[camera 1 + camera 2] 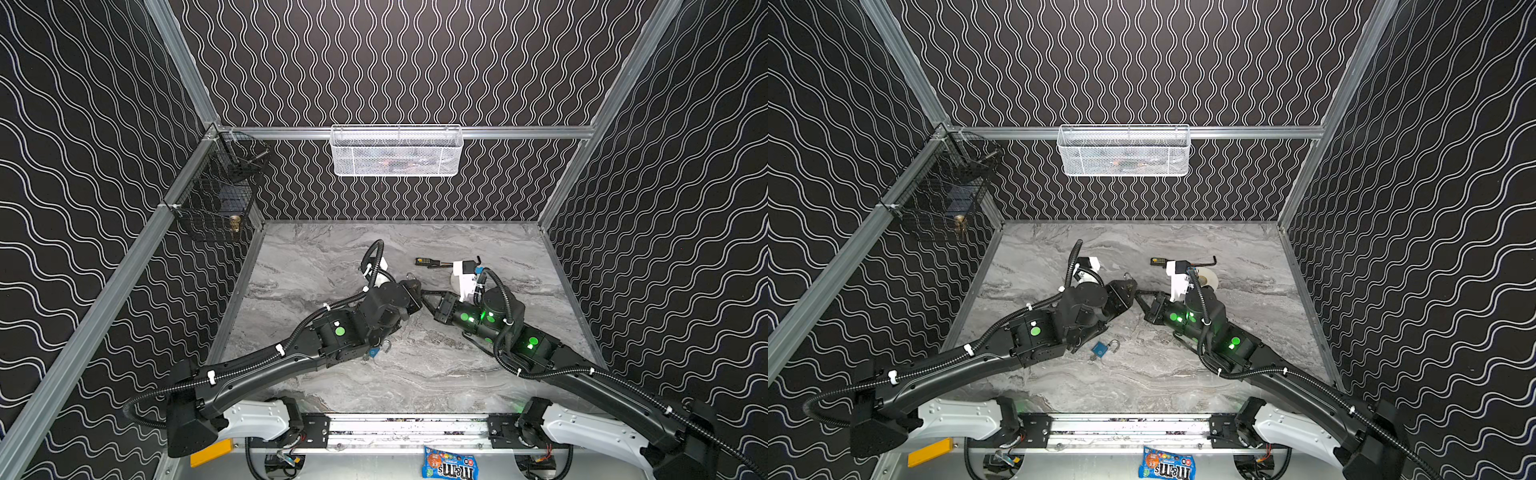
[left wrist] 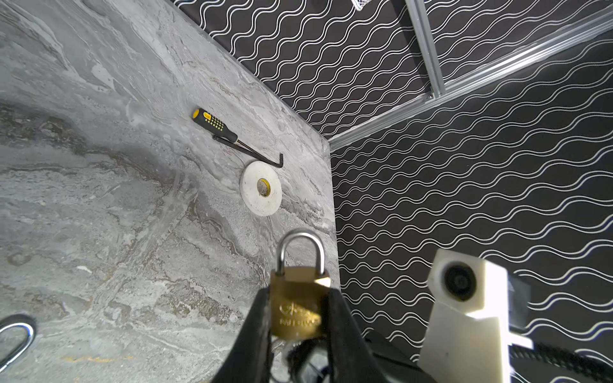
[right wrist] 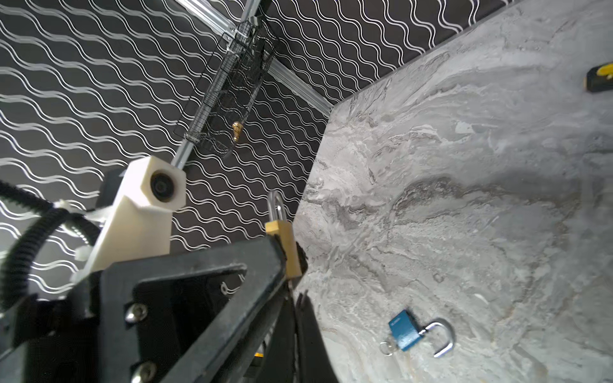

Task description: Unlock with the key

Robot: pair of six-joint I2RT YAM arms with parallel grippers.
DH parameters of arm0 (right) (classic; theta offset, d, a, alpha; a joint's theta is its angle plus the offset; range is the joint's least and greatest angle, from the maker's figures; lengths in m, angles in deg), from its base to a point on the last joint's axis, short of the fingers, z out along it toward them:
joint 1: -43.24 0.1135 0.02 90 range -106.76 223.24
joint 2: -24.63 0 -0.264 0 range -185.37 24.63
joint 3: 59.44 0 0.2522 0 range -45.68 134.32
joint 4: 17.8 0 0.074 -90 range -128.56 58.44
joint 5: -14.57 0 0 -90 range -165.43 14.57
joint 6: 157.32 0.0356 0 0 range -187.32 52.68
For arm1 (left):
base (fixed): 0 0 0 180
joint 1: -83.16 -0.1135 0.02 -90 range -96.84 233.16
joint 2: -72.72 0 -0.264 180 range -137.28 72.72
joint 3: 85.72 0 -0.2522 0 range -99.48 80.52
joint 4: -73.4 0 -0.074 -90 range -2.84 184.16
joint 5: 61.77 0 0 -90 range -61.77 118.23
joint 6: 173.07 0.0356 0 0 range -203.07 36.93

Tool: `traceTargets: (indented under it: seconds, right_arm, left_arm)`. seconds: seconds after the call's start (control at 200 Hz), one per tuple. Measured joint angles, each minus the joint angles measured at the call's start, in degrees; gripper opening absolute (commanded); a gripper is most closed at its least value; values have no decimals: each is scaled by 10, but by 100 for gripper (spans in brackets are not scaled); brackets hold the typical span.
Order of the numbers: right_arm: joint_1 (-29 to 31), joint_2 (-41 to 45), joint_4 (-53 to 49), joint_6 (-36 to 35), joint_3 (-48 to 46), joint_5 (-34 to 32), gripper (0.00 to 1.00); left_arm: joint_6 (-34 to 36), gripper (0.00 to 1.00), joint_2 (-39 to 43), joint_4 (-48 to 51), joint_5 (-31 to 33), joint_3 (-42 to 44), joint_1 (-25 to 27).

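My L gripper [image 2: 298,298] had the brass padlock [image 2: 297,280] pinched by its two narrow sides, jaws apart just as wide as the lock is broad. It held the lock up off the table [image 2: 116,232] w/ the shackle [image 2: 300,243] pointing away from my wrist and clicked shut, so the lock was not open yet. I think I held it this way so the bottom of the lock, where the keyhole is, faced my other arm. My R gripper [image 3: 295,298] sat right under the bottom of the brass padlock, jaws squeezed all the way together. The key should be there, in the keyhole or nipped in those tips, but it was too hidden, so I can't say the R gripper had it. Jaws that tight fit a thin flat key, prob. for turning it. A blue padlock [image 3: 403,330] lay on the table, well apart from the brass padlock, nearer my arm bases, its shackle swung open; nothing touched it. A screwdriver [image 2: 214,123] and a tape roll [image 2: 261,189] lay beyond the brass padlock, not in the way. Next, I guess: a gentle twist, b/c a hard one could slip the lock out.
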Motion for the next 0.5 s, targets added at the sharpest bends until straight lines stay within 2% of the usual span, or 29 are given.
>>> traceTargets:
  seconds: [0.225, 0.5]
  right_arm:
    - [11, 0, -23, -54, 13, -22, 0]
    - [13, 13, -15, -61, -9, -13, 0]
  left_arm:
    - [-10, 0, -2, 8, 8, -4, 9]
    - [-12, 0, 7, 23, 1, 2, 12]
